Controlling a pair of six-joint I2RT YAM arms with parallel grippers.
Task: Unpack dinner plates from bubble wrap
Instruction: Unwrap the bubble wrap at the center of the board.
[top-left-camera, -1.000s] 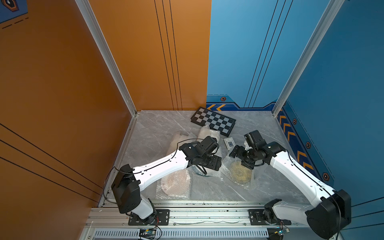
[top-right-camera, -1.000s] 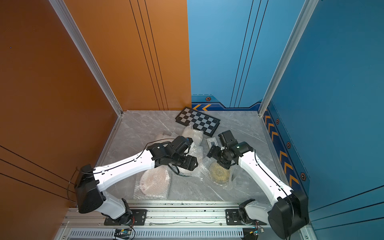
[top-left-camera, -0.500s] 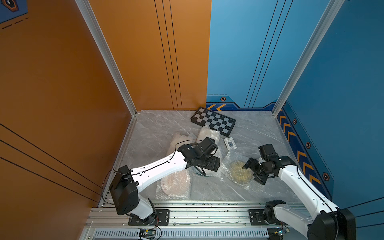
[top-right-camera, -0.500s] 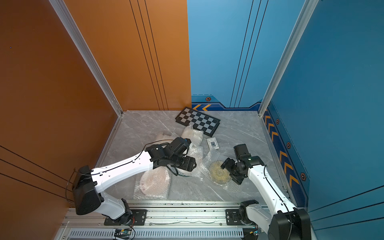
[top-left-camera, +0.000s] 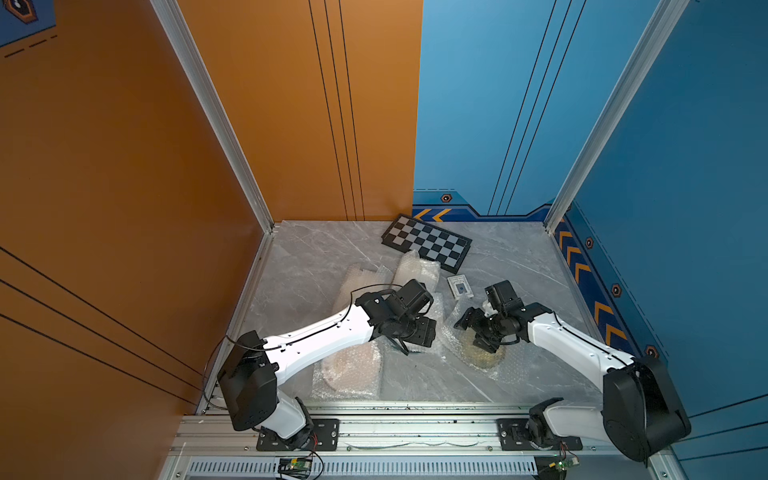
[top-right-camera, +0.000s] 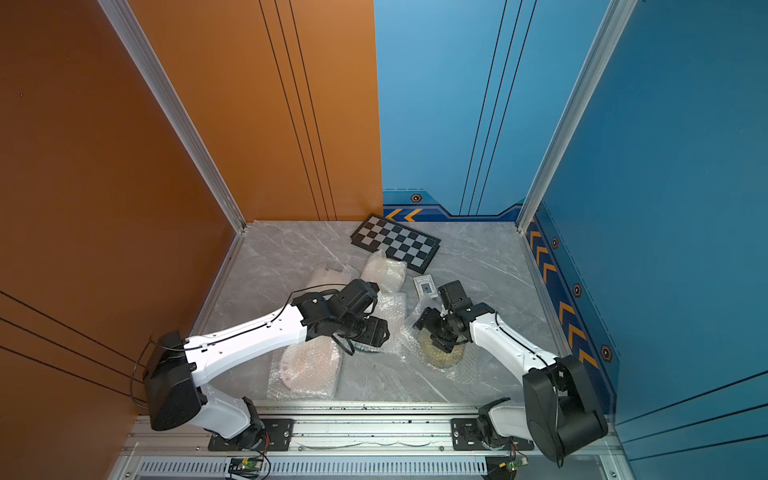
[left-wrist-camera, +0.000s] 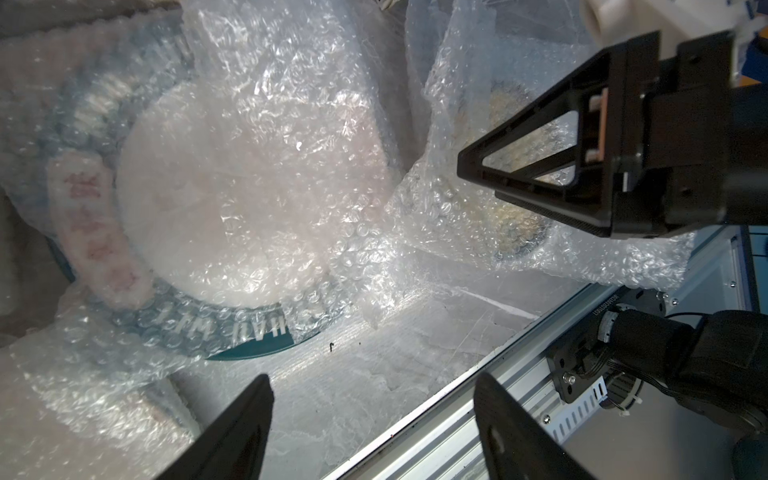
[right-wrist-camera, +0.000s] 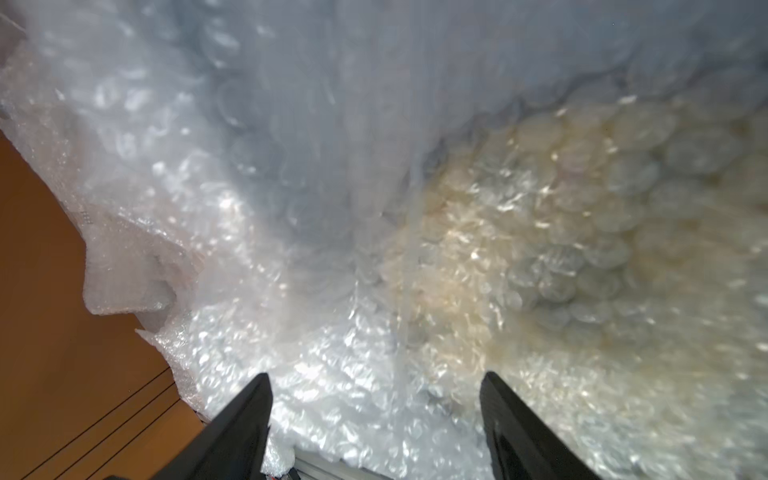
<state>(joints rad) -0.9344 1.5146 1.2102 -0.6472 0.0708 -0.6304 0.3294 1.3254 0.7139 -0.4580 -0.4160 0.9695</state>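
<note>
Since the right gripper (right-wrist-camera: 374, 384) sat right over the wrapped yellow plate (right-wrist-camera: 573, 232), jaws wide with nothing pinched, we figured it was the nearer arm. The plate lay just ahead of its fingertips, under bubble wrap (right-wrist-camera: 291, 174). Our left gripper (left-wrist-camera: 370, 382) hung open too, empty.

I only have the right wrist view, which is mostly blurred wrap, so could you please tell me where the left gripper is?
Observer: The left gripper hovers open just by a teal-rimmed plate, whose rim pokes out of its bubble wrap.
Operator: Thanks. What lies beyond my gripper?
Observer: A small white card box sits on the table just past the right gripper, toward the back wall.
Operator: Any other bundles?
Observer: A wrapped pale plate lies near the front rail, beside the left arm.
</note>
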